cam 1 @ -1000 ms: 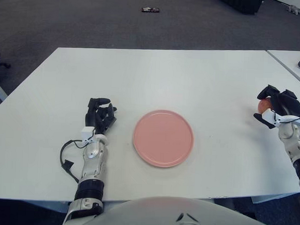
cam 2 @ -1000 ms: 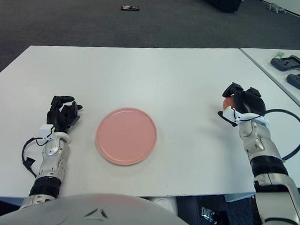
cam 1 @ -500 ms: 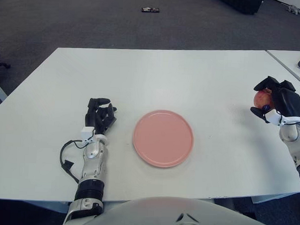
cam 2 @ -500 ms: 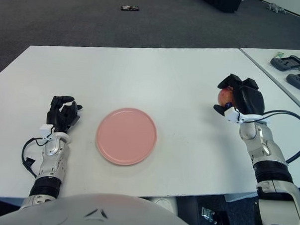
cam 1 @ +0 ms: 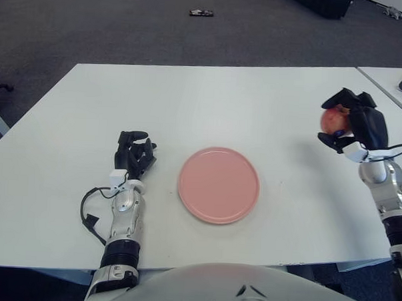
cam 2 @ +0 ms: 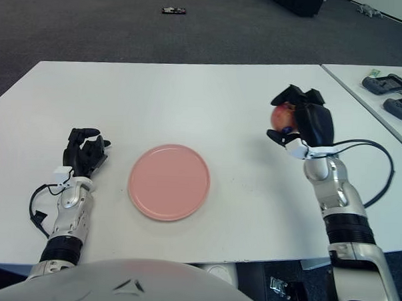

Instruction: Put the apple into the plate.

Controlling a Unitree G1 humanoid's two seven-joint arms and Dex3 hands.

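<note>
A red apple (cam 1: pixel 333 119) is held in the air by my right hand (cam 1: pixel 352 122), whose black fingers are shut around it, above the right part of the white table (cam 1: pixel 210 97). The round pink plate (cam 1: pixel 219 184) lies flat near the table's front middle, well to the left of the apple and lower in view. Nothing lies on the plate. My left hand (cam 1: pixel 134 155) shows to the left of the plate, holding nothing.
A second table at the far right carries dark devices (cam 2: pixel 389 84). A small dark object (cam 1: pixel 201 13) lies on the carpet beyond the table. A black cable (cam 2: pixel 380 171) loops by my right forearm.
My right hand has lifted the apple off the table's right edge and carried it up and leftward toward the plate. The left hand has not moved.
</note>
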